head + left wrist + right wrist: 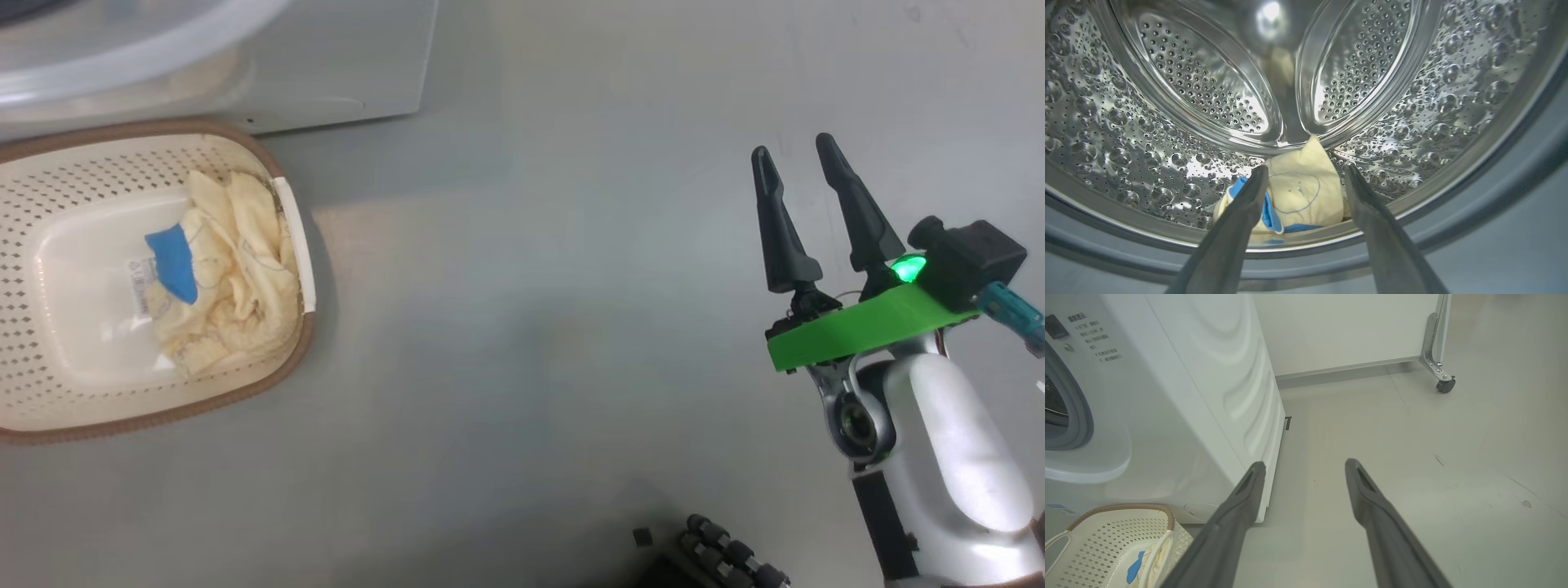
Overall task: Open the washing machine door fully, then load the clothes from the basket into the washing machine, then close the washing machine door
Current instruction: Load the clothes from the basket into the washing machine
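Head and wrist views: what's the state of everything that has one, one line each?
left gripper: open, empty, pointing into the drum
right gripper: open, empty, above the floor
washing machine: mouth open
garment: loose in the drum, near its front
basket: upright on the floor, clothes inside

I see my left gripper (1305, 171) with both fingers spread wide, seemingly gripping nothing; my right gripper (793, 145) hovers parted and empty.
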Motion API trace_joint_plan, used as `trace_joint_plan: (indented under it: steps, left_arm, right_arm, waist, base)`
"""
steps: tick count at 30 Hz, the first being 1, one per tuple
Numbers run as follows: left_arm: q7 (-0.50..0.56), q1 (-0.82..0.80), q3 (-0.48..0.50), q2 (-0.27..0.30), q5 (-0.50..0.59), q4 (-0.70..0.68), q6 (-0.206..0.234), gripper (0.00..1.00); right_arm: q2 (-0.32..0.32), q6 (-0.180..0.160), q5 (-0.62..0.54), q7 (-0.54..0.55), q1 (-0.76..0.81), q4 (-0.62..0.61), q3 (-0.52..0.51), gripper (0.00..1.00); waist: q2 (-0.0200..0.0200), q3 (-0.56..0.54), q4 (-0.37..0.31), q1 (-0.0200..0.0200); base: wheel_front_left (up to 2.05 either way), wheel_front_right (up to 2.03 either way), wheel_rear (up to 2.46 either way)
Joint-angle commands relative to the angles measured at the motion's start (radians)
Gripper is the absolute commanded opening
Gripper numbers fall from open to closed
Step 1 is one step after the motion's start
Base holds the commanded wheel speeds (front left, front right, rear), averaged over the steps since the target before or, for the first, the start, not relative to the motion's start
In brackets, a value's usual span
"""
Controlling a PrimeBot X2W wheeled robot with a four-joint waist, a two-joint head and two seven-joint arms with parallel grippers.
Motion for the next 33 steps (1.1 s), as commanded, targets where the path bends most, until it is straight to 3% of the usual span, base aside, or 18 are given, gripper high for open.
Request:
trace_joint_plan:
  steps: [1, 9, 16, 33]
  left_arm:
    - [-0.013, 0.036, 0.024, 0.032, -0.007, -0.062, 0.001, 1.00]
    - [-0.014, 0.235, 0.080, 0.000, 0.007, -0.186, 0.002, 1.00]
    - [-0.014, 0.436, 0.100, -0.052, 0.081, -0.303, 0.048, 1.00]
    - [-0.014, 0.886, 0.170, -0.083, 0.117, -0.569, 0.139, 1.00]
  right_arm:
    - [-0.003, -0.003, -0.021, -0.006, 0.036, -0.022, 0.000, 1.00]
    - [-0.003, -0.003, -0.074, -0.006, 0.074, -0.015, -0.038, 1.00]
    - [-0.003, -0.003, -0.106, -0.006, 0.124, -0.003, -0.064, 1.00]
    - [-0.007, -0.003, -0.110, -0.006, 0.220, 0.041, -0.069, 1.00]
  waist:
    - [-0.0001, -0.065, 0.047, 0.0001]
    - [-0.0001, -0.159, 0.105, 0.0001]
    - [-0.0001, -0.265, 0.173, 0.0001]
    - [-0.0001, -0.518, 0.221, 0.0001]
  base:
    - [0.00, 0.00, 0.00]
    - [0.00, 0.00, 0.00]
    - [0.00, 0.00, 0.00]
    - [0.00, 0.00, 0.00]
